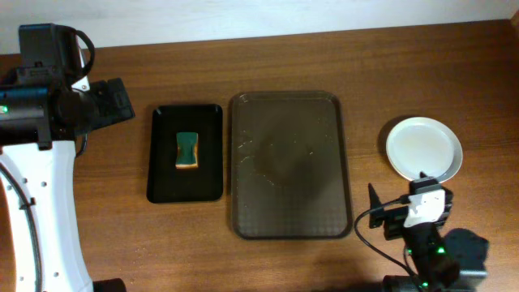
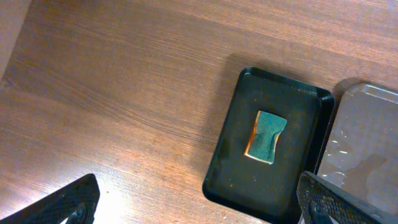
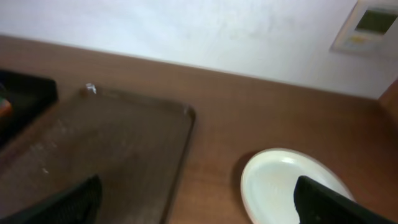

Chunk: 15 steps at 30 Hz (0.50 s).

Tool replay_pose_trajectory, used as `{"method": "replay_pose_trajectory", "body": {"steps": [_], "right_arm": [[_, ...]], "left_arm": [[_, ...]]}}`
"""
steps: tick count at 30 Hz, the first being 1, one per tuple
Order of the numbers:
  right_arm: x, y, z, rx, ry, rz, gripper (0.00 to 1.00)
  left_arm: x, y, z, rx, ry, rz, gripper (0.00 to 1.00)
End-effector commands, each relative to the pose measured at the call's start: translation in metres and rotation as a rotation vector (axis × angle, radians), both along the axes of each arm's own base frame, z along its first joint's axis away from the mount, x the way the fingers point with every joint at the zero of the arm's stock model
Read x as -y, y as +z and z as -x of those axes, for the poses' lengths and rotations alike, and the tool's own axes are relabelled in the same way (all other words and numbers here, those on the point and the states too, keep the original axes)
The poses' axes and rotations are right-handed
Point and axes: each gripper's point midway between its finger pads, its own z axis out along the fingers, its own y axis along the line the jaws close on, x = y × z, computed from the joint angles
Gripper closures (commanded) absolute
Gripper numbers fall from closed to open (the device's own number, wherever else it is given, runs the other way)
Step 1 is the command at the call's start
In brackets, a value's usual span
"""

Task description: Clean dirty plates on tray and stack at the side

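**Overhead and wrist views.** The tray (image 1: 284,122) lies at the centre of the table (image 1: 324,57) carrying no plate, only droplets (image 1: 258,158) on its textured floor. We judge the cleaning finished or nearly so. The plates (image 1: 423,149) rest right of the tray, apart from it. From above they read as one white disc, so we cannot count the stack. Just left of the tray, a black tray (image 1: 160,191) carries the sponge (image 1: 187,151). The left end effector (image 2: 199,193) hangs wide and empty, left of the tray, beyond the black tray. The right end effector (image 3: 198,186) is likewise wide and empty, right of the tray, close to the plates' near rim. We see two risks. A low sweep of the right arm could catch that rim and shove or topple the stack. A plate hidden under the top one may keep a smear that we cannot check from here.
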Motion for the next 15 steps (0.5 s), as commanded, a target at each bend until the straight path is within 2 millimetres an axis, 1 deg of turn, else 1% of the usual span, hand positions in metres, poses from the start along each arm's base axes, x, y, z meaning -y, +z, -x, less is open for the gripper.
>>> {"method": "replay_pose_trajectory", "body": {"steps": [1, 4, 10, 15], "right_arm": [[0.004, -0.029, -0.009, 0.051, -0.016, 0.009, 0.02], [0.005, -0.041, -0.019, 0.132, -0.015, 0.019, 0.02], [0.006, -0.051, -0.033, 0.247, -0.011, 0.033, 0.02], [0.007, -0.057, -0.034, 0.229, -0.015, 0.032, 0.02]], "left_arm": [[-0.002, 0.006, 0.003, 0.014, -0.002, -0.011, 0.00], [-0.002, 0.006, 0.003, 0.014, -0.002, -0.011, 0.00], [-0.002, 0.006, 0.003, 0.014, -0.002, -0.011, 0.00], [-0.002, 0.006, 0.003, 0.014, -0.002, -0.011, 0.00]]}}
